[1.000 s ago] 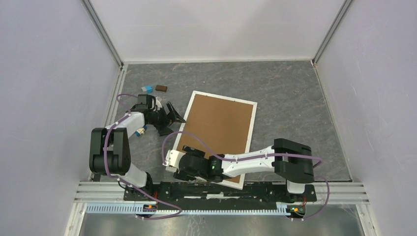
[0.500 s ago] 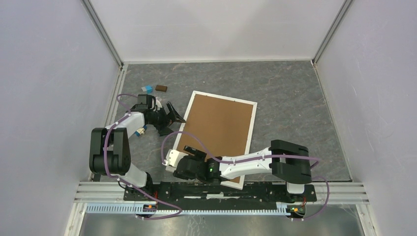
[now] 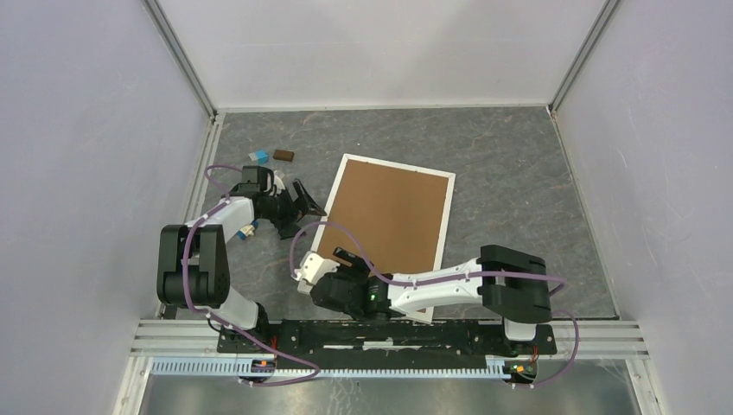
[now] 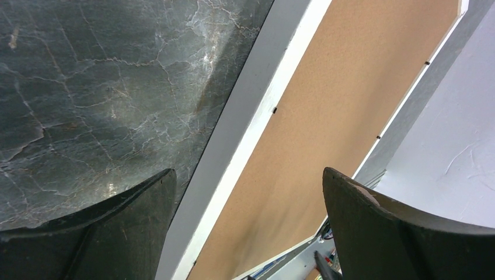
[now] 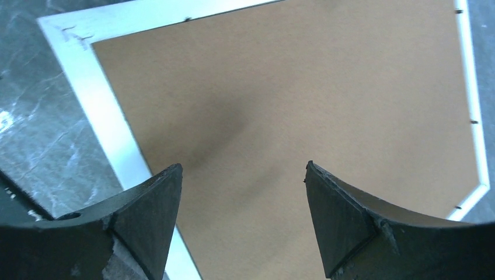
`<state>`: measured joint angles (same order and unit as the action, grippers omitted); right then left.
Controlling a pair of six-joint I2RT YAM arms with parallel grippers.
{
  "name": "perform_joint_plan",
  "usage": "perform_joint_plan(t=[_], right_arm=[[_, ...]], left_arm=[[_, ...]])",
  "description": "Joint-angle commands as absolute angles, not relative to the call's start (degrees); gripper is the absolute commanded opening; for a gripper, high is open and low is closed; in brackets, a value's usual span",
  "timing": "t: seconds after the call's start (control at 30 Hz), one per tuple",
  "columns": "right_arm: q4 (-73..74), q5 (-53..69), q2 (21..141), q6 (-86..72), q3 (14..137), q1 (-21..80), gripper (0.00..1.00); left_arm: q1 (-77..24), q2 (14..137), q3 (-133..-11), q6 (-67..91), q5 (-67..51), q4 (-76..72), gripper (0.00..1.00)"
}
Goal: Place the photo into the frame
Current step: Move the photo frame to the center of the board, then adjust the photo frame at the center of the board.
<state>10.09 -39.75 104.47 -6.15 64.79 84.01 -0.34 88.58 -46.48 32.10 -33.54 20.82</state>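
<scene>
While left gripper point(image 4: 248, 175) and right gripper point(image 5: 243, 166) gaped empty, backing board point(image 5: 292, 87) filled frame point(image 5: 106, 116) beneath right fingers point(image 5: 146, 216); photo unseen, perhaps already underneath.

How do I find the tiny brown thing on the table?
Find the big white-edged frame lying on the grey table. Just left of its far left corner sit two tiny blocks. Yours is the dark brown block, right of the light blue one.

A robot lab cell: plain white walls point(image 3: 380, 52) and aluminium rails point(image 3: 605, 330) enclose a dark marbled tabletop point(image 3: 510, 173).
</scene>
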Motion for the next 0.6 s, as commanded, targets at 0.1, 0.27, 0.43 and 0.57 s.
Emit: perform_joint_plan(t=[0.1, 0.27, 0.43, 0.57], right_arm=[[7.6, -45.6, 99.1, -5.3, 64.9, 84.0, 0.82], [8.0, -42.0, 97.1, -9.3, 62.9, 83.4, 0.84], [5.1, -35.4, 88.2, -14.3, 54.2, 80.7, 0.88], [3.4, -26.8, 80.5, -17.9, 46.1, 76.4, 0.87]], left_arm=[[-0.1, 85.9, -46.8, 31.4, -31.1, 21.3, 1.0], [-0.7, 79.4, -46.9, 29.5, -22.0, 25.6, 1.0], [-0.7, 70.9, -42.7, 34.9, -22.4, 29.3, 0.99], [-3.6, 60.8, -37.1, 41.0, -24.1, 29.5, 0.96]])
